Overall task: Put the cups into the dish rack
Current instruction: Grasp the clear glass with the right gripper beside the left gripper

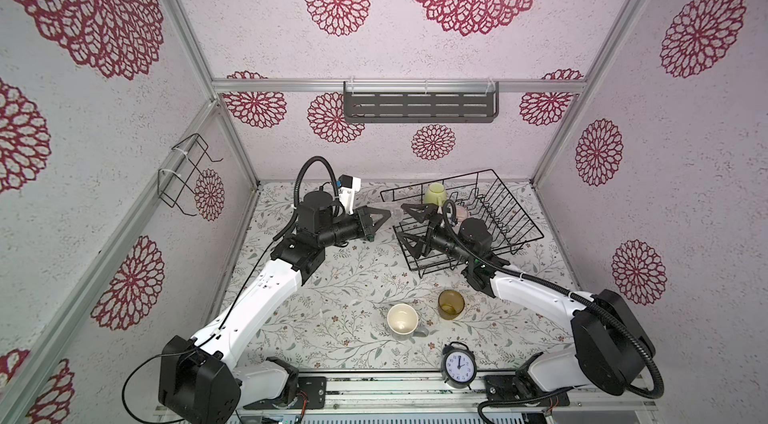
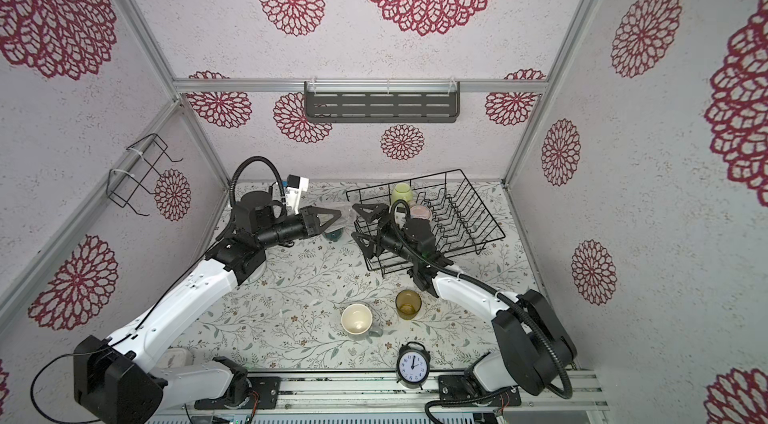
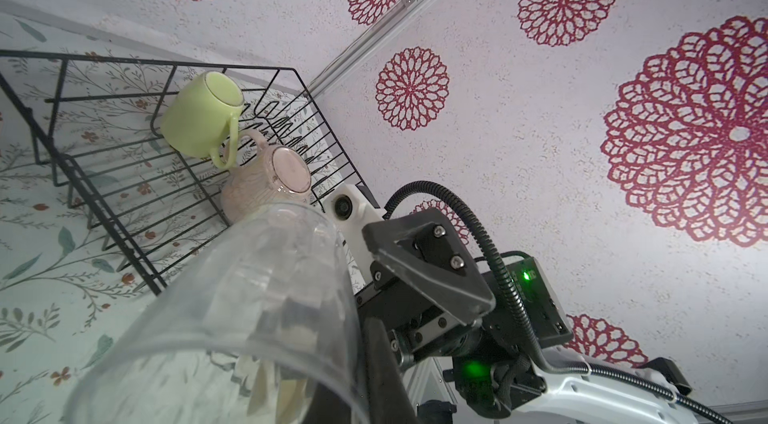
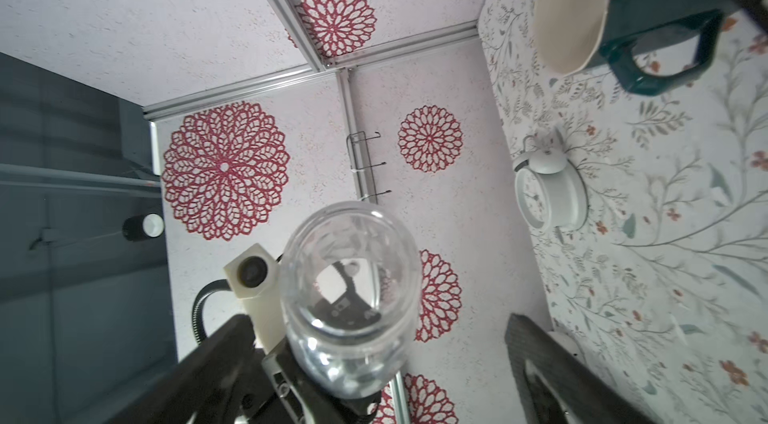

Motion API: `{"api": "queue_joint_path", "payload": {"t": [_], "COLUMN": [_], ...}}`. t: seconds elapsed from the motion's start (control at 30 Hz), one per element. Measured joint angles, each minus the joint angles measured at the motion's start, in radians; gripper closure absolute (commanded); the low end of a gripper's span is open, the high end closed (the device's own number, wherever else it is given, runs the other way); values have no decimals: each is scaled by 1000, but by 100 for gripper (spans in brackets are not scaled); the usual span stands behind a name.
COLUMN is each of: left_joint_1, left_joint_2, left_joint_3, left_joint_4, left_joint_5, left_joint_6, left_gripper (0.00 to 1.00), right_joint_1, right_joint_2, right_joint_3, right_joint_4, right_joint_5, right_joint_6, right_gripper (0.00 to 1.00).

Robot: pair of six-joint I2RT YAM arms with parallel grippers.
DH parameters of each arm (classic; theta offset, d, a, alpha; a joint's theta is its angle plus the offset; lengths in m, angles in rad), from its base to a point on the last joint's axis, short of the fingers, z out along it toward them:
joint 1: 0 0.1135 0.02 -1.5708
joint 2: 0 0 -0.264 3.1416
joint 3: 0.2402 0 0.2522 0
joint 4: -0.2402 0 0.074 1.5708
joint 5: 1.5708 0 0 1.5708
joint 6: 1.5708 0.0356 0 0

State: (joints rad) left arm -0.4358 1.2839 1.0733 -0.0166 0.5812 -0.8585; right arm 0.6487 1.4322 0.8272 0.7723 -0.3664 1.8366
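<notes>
Two cups stand upright on the floral table just behind a round black alarm clock, which sits at the near edge, right of centre. They are the grey mug with cream inside and, beside it on the right, the amber glass tumbler, close together but apart.

Past the middle of the table the two arms meet tip to tip. The left gripper is clamped on the small clear glass and holds it on its side in the air, just off the left end of the dish rack. In the right wrist view the glass's base faces the camera. The right gripper reaches in from the rack side with its jaws spread wide, one finger on either side of the glass. Whether the fingers touch it cannot be told.

Below the left gripper the dark teal mug stands on the table, left of the rack.

The rack fills the far right corner. In its far left part the tall pale pink mug and the yellow-green mug sit bottom up, just beside each other.
</notes>
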Motion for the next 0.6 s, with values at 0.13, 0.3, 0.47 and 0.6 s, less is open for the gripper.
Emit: {"api": "queue_joint_path", "payload": {"t": [0.13, 0.3, 0.47, 0.6], "left_joint_1": [0, 0, 0, 0], "left_joint_2": [13, 13, 13, 17], "left_joint_3": [-2, -10, -16, -27], "left_joint_4": [18, 43, 58, 70], "left_joint_5": [19, 36, 51, 59], "left_joint_6": [-22, -36, -47, -55], "left_gripper": [100, 100, 100, 100], "right_joint_1": [17, 29, 36, 37], "right_joint_2": [19, 73, 113, 116], "right_joint_3": [22, 68, 106, 127], "right_joint_4": [35, 55, 19, -1], "right_joint_5": [21, 22, 22, 24], "right_joint_6": [34, 44, 16, -39], "right_gripper": [7, 10, 19, 23]}}
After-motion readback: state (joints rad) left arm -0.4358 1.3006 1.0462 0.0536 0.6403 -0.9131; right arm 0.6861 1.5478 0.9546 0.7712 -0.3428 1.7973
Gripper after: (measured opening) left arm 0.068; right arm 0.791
